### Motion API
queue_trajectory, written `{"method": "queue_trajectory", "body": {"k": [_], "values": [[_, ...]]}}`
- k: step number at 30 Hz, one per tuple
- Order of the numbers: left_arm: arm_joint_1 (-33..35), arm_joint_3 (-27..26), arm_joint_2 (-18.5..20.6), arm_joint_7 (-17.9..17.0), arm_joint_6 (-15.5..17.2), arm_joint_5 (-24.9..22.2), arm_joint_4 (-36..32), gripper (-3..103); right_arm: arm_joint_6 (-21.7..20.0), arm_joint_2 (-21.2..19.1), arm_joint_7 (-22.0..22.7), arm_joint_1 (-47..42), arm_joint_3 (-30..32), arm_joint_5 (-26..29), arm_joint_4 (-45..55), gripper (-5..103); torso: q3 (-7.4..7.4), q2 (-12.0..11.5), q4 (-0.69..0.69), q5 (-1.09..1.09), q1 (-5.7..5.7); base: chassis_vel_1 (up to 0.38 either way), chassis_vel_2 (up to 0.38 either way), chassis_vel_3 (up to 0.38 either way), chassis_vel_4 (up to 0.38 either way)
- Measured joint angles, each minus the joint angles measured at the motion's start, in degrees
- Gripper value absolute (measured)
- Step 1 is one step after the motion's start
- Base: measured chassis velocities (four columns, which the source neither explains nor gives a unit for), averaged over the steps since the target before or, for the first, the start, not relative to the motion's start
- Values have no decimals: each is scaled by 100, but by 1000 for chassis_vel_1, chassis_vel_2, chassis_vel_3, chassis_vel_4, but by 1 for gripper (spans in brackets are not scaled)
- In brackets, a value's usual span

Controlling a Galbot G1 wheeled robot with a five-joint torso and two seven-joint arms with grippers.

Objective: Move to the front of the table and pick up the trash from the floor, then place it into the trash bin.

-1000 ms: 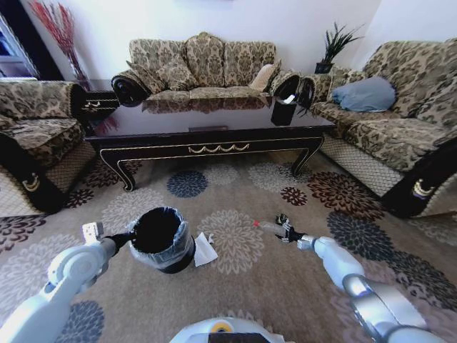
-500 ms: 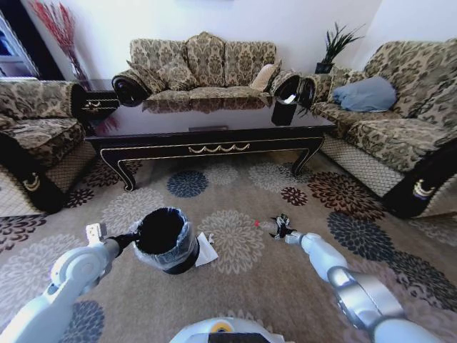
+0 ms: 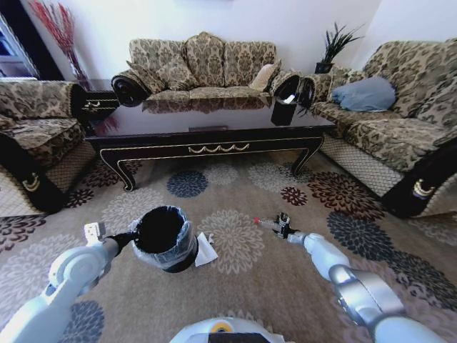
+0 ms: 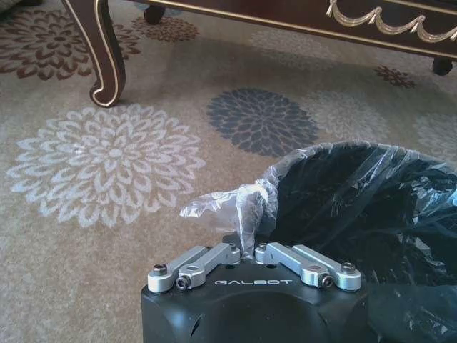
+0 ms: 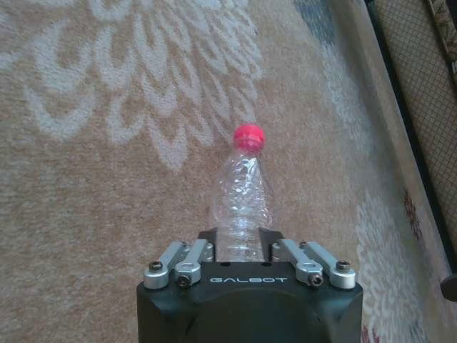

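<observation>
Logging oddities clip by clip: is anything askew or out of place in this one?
Yes. The bin is tilted rather than upright, with the left end effector shut on its bag liner. A white paper piece lies on the carpet beside it. The right end effector grips a clear bottle with a red cap.

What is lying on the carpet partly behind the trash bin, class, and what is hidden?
A white paper piece sticks out from behind the trash bin, whose liner the left gripper grips. The paper's covered part and the bin's dark inside cannot be seen.
</observation>
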Motion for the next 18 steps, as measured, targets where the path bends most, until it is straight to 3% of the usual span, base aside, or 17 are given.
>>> {"method": "queue_trajectory", "body": {"k": [1, 4, 7, 9, 17, 18], "values": [[0, 0, 0, 0, 0, 0, 0, 4, 0, 0, 0, 0, 0, 0, 0, 34, 0, 0, 0, 0, 0, 0, 0, 0, 0], [31, -43, -15, -3, 0, -6, -29, 4, -4, -35, -17, -24, 8, -24, 2, 18, 1, 0, -1, 1, 0, 0, 0, 0, 0], [54, -46, -19, -5, 0, -6, -63, 4, 12, -63, -20, -54, 25, -28, 43, 13, 1, 0, -2, 3, 0, 0, 0, 0, 0], [59, -44, -29, -10, 0, -3, -91, 4, 78, -117, -20, -105, 56, -30, 123, 2, 1, 0, -1, 0, 0, 0, 0, 0, 0], [44, -18, -26, -30, 0, -8, -127, 4, 292, -294, 47, -249, 84, 138, 294, 0, 1, 0, -3, 1, 0, 0, 0, 0, 0], [40, -17, -23, -30, 0, -15, -138, 4, 295, -312, 48, -252, 65, 191, 295, 5, 1, 0, -3, 1, 0, 0, 0, 0, 0]]}}
